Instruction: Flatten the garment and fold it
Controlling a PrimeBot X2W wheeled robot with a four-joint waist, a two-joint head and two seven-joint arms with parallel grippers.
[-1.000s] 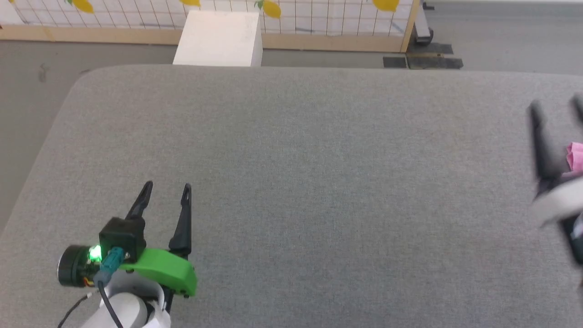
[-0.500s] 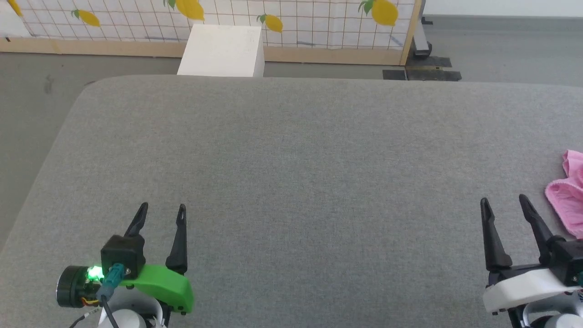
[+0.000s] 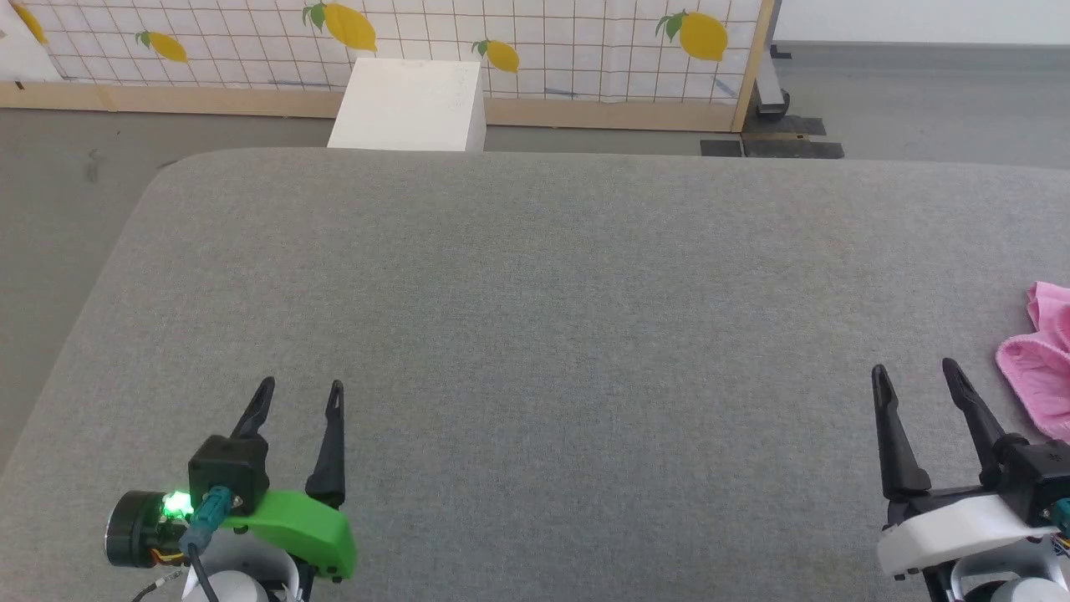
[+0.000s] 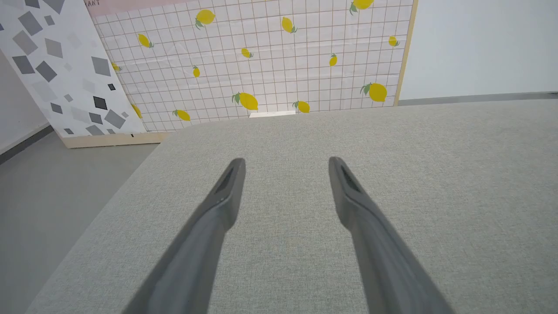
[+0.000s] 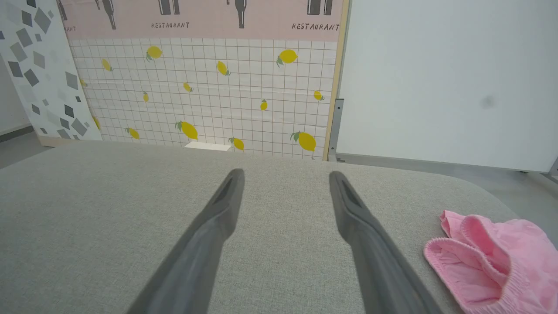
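Crumpled pink shorts (image 3: 1041,376) at 3 o'clock on the grey tabletop (image 3: 535,293), close to the right jaws at their 1 o'clock, not touching. At 7 o'clock the left jaws, at 5 o'clock the right jaws: both spread wide, holding nothing.

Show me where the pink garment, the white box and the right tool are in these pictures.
garment (image 5: 495,261): right wrist view, on its crumpled middle.
white box (image 3: 410,104): head view, on its top face.
right tool (image 3: 913,368): head view, midway between its fingertips.
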